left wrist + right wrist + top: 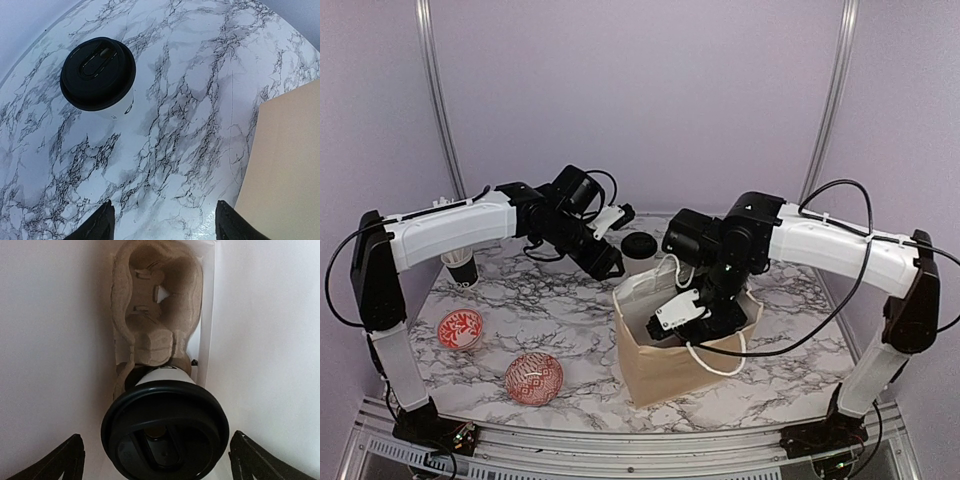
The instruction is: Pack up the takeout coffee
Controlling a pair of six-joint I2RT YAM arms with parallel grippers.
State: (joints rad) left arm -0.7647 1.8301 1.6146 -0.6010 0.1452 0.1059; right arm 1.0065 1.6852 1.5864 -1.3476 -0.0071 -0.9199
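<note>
A white takeout coffee cup with a black lid [165,432] stands in the near socket of the brown pulp carrier [150,347], down inside the paper bag [665,370]. The carrier's far socket is empty. My right gripper [160,460] is inside the bag [705,322], open, its fingertips [67,457] clear of the lid on either side. A second lidded cup [97,72] stands on the marble behind the bag [640,246]. My left gripper [162,222] hovers open just left of it [610,262], holding nothing. A third cup [460,268] stands at far left, partly under the left arm.
Two red-and-white patterned bowls [460,329] [533,378] sit at the front left of the marble table [550,300]. The bag's tan side [285,170] is close to the right of my left gripper. White bag handles [715,365] hang by the right arm.
</note>
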